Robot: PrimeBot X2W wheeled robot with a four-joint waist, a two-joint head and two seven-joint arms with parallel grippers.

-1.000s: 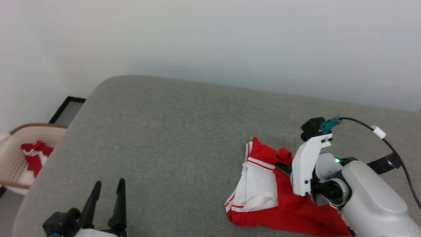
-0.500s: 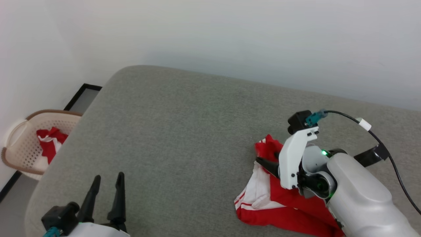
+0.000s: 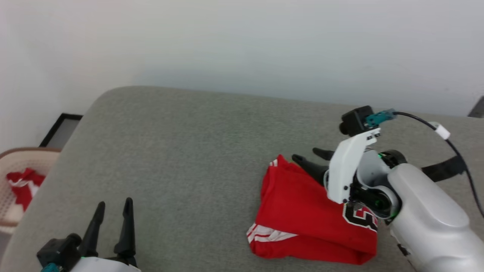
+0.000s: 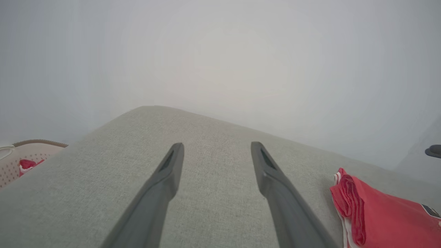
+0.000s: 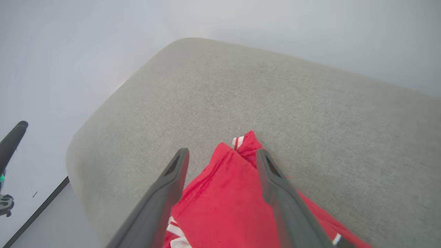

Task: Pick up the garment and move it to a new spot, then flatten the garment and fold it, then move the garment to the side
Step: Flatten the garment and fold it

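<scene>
Right gripper (image 3: 312, 156): a second ago it was pinched shut on a fold of the garment (image 3: 298, 211). Now its two fingers stand spread and hold nothing.

Over that second a red layer came across the white sleeve panel that had faced up. The top is now red with some lettering at its right end, with striped trim showing only at the packet's two left corners. The head camera has swung too, so the apparent shift of the basket (image 3: 22, 158) is not a move of the basket.

Reading: we judge that a fold has just been laid and let go. The garment lies as a compact packet on the right half of the grey upholstered surface (image 3: 181, 143), toward its near edge. What is left looks like a last fold, if any, and then the move to the side.

Left gripper (image 3: 114, 204): fingers spread and empty at the near-left corner, well apart from the garment, as it was a second ago.

Not resolved:
- In the right wrist view the fingers straddle the garment's far corner. We cannot tell whether they touch the cloth.
- The pale forearm (image 3: 427, 215) covers the packet's right end. The lettering (image 3: 359, 221) shows only in part and cannot be read.
- The layers underneath cannot be counted.
- The near edge of the surface is cut off.
- The basket with the red-and-white cloth (image 3: 20, 185) is partly out of frame.
</scene>
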